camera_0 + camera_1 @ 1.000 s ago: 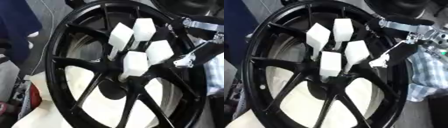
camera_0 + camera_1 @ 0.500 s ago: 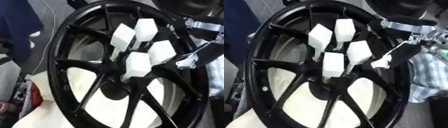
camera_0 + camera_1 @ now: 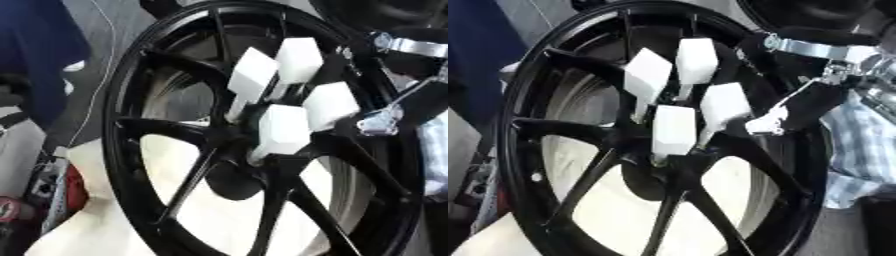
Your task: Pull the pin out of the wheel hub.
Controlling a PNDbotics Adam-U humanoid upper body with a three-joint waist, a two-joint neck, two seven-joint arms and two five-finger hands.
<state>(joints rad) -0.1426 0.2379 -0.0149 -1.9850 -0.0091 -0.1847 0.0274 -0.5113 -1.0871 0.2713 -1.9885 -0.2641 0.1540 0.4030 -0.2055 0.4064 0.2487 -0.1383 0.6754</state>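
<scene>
Fingers of the right hand (image 3: 798, 107) are the part I cannot read: the black and silver arm comes in from about two o'clock, and its dark hand lies against the rim on that side, with a pale tip near the closest white block, but whether the fingers are curled or straight is lost against the black metal. No left hand shows.

Filling most of what I see is the black wheel hub (image 3: 131, 150), standing tilted, its spokes fanning out from a dark centre bore at roughly six o'clock of the middle. Four white block-headed pins (image 3: 674, 130) are stuck in around that centre: two high up at about twelve o'clock, one toward two o'clock, and one lowest, just above the bore, still seated between the spokes. Behind the wheel, pale table surface (image 3: 105, 235) shows through the lower openings. A checked cloth (image 3: 868, 150) hangs at three o'clock.
</scene>
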